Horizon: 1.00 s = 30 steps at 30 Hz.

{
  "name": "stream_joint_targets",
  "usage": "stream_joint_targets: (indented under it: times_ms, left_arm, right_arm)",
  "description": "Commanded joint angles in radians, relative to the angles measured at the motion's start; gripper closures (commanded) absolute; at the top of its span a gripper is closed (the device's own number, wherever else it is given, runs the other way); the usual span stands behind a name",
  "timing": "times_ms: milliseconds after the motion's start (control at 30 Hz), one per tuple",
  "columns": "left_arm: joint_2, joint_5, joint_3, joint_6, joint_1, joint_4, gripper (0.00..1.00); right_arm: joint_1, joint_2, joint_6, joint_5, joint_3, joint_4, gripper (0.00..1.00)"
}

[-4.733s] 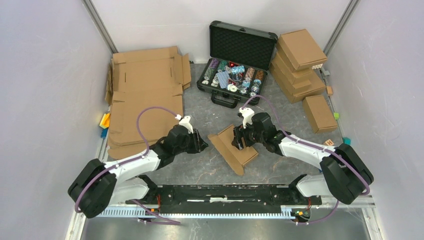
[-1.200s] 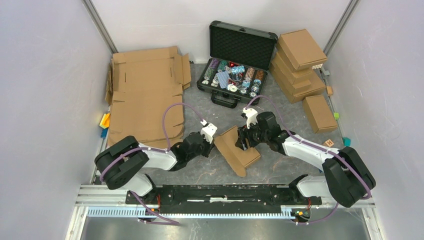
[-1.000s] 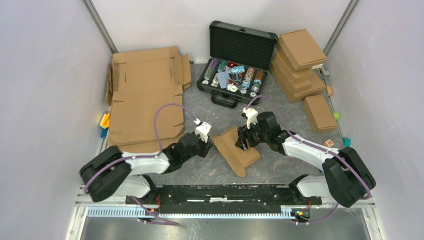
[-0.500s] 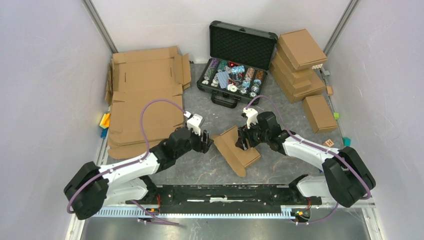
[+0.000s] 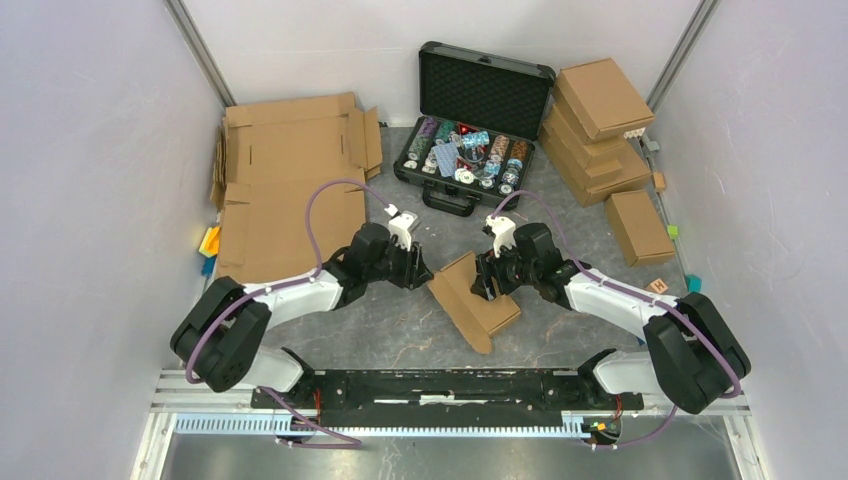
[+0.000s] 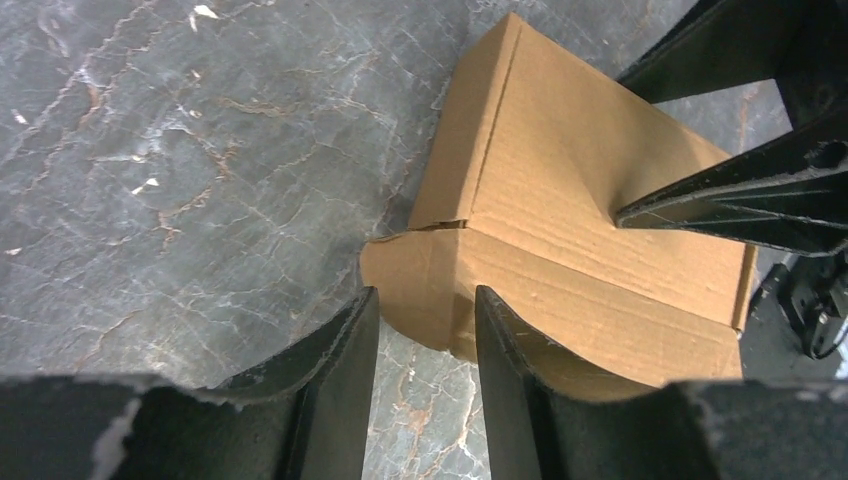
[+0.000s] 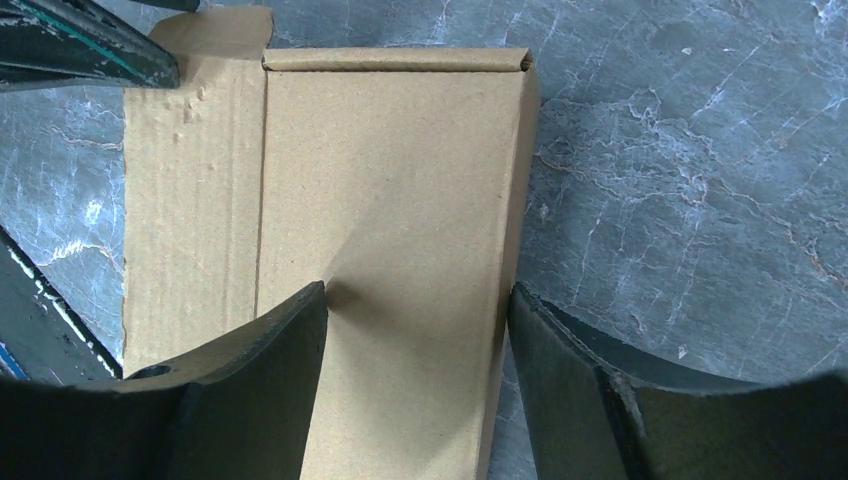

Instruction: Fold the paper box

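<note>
The paper box (image 5: 470,300) is a small brown cardboard mailer, partly folded, lying on the grey table between the arms. It also shows in the left wrist view (image 6: 580,230) and the right wrist view (image 7: 390,170). My right gripper (image 5: 484,281) grips it from the far right side. In the right wrist view (image 7: 418,295) one finger dents the top panel and the other sits against the box's right edge. My left gripper (image 5: 421,272) is open at the box's left end. In the left wrist view (image 6: 425,295) a rounded corner tab lies just at its fingertips.
Large flat cardboard sheets (image 5: 290,190) lie at the back left. An open black case (image 5: 470,130) of poker chips stands at the back centre. Folded brown boxes (image 5: 600,125) are stacked at the back right, with one more (image 5: 638,226) beside them.
My left arm has swung around and its gripper now sits higher, at the box's upper left end. The right gripper and the box have stayed put.
</note>
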State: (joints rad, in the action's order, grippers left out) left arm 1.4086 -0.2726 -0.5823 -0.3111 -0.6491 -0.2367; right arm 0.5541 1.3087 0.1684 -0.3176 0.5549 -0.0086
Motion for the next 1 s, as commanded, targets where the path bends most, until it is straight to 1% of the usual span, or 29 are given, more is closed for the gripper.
stream_joint_targets:
  times_ms: [0, 333, 433, 567, 700, 967]
  left_arm:
    - [0.013, -0.082, -0.024, -0.029, 0.009, -0.032, 0.53]
    - [0.103, -0.170, -0.064, -0.064, 0.037, -0.028, 0.52]
    - [0.102, -0.169, -0.056, -0.074, 0.039, -0.051, 0.55]
    - [0.117, -0.181, -0.057, -0.081, 0.039, -0.060, 0.61]
    - [0.137, -0.182, -0.058, -0.083, 0.041, -0.057, 0.61]
    - [0.160, -0.169, -0.029, -0.078, 0.041, -0.119, 0.62]
  right_arm:
    - [0.001, 0.028, -0.024, 0.006, 0.002, -0.090, 0.29]
    - [0.001, 0.031, -0.018, 0.001, 0.001, -0.089, 0.30]
    - [0.001, 0.030, -0.017, -0.001, 0.001, -0.090, 0.30]
    - [0.001, 0.031, -0.017, -0.001, 0.002, -0.091, 0.30]
    - [0.001, 0.037, -0.017, -0.001, 0.005, -0.092, 0.30]
    - [0.001, 0.035, -0.017, -0.003, 0.008, -0.096, 0.31]
